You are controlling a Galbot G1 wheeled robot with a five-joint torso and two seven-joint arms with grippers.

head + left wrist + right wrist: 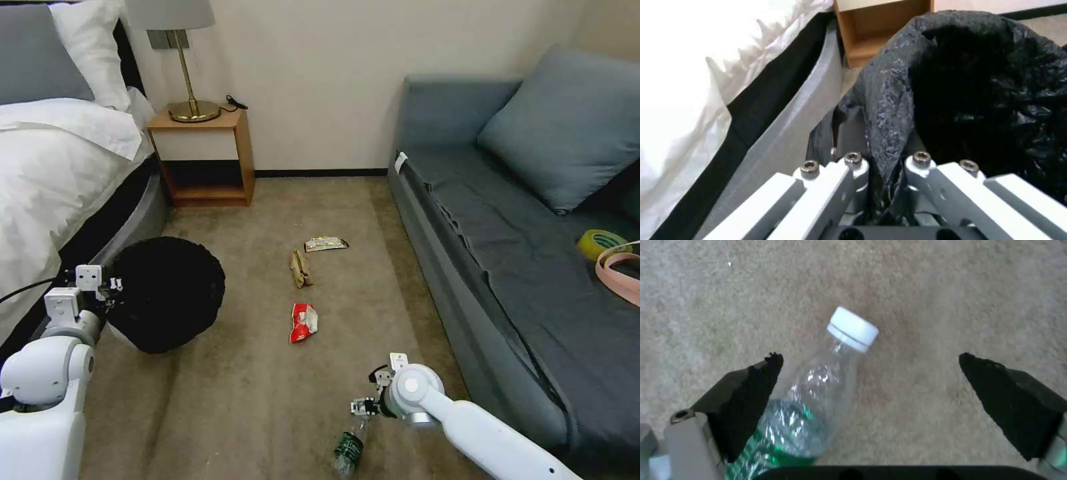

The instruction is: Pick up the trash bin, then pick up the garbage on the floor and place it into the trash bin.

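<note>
Head view: left gripper (110,288) pinches the bag-lined rim of the trash bin (167,293), held beside the bed (60,173). Right gripper (871,373) hovers low over the carpet (253,387), fingers spread wide, bottle (818,396) lying between them near one finger. Wrappers (303,322) and crumpled paper (301,268) lie farther ahead.

trash bin (167,293) left by bed (53,173), wrappers mid-floor, bottle (349,448) nearest, sofa (520,267) right
</note>
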